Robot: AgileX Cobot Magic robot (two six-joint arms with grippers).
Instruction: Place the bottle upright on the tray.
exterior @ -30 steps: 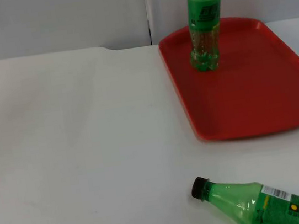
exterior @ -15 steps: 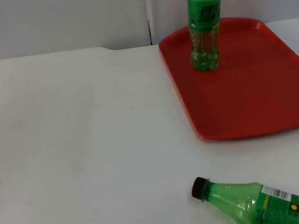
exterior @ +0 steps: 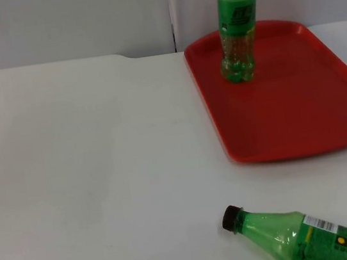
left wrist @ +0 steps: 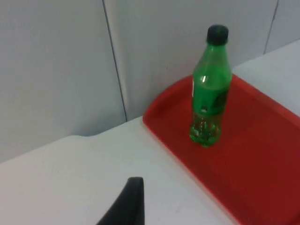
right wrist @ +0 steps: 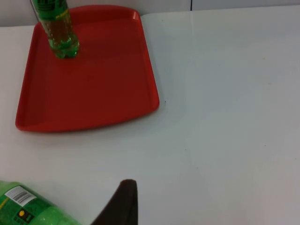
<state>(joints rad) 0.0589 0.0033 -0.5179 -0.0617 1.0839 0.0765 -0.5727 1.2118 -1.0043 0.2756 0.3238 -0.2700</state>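
With one bottle (exterior: 235, 27) already upright at the far end of the red tray (exterior: 301, 118), the other bottle (exterior: 305, 237) lies on the near worktop (exterior: 88, 168), round and liable to roll from a poor grab; both my pincers are empty and the left one is open, but I cannot tell whether the right one is open or closed.

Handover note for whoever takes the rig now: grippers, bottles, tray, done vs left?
Left gripper: one fingertip shows above the table near the tray's far corner; the arm is moving.
Right gripper: one fingertip shows above the table, close to the lying bottle.
Tray: red, at the table's right side by the wall.
Done: one green bottle stands upright on the tray, near its far left corner.
Left: a second green bottle lies on its side on the table in front of the tray, black cap pointing left. Pick it up and stand it on the tray.
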